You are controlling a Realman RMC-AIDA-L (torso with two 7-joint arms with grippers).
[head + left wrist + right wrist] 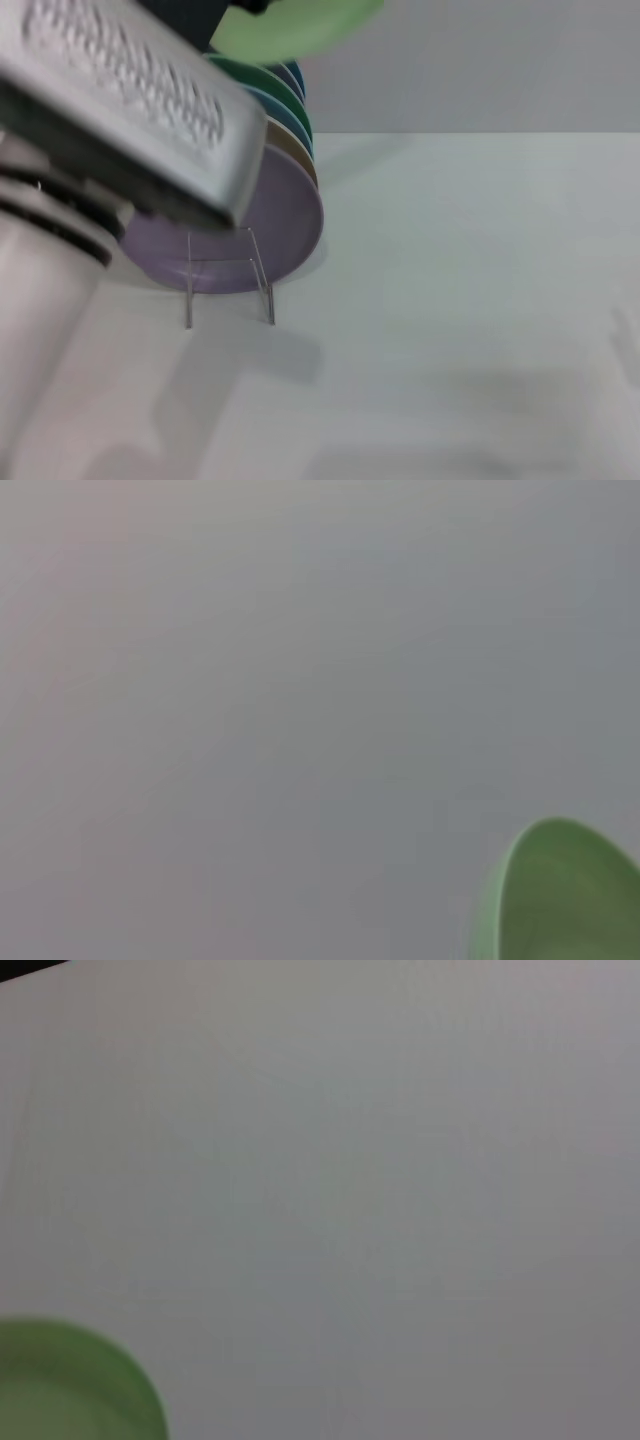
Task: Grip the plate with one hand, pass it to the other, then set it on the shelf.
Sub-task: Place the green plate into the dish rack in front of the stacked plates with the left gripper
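The plate is hanging high above the shelf (already crowded with plates), probably light, rigid and slick, so its rim is offering the surest hold. Neither gripper's fingers are showing, so I cannot tell their state.

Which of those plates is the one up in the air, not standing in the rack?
The light mint-green plate, held high above the wire rack. The others, a lavender plate in front with darker green and blue ones behind it, stand on edge in the rack.
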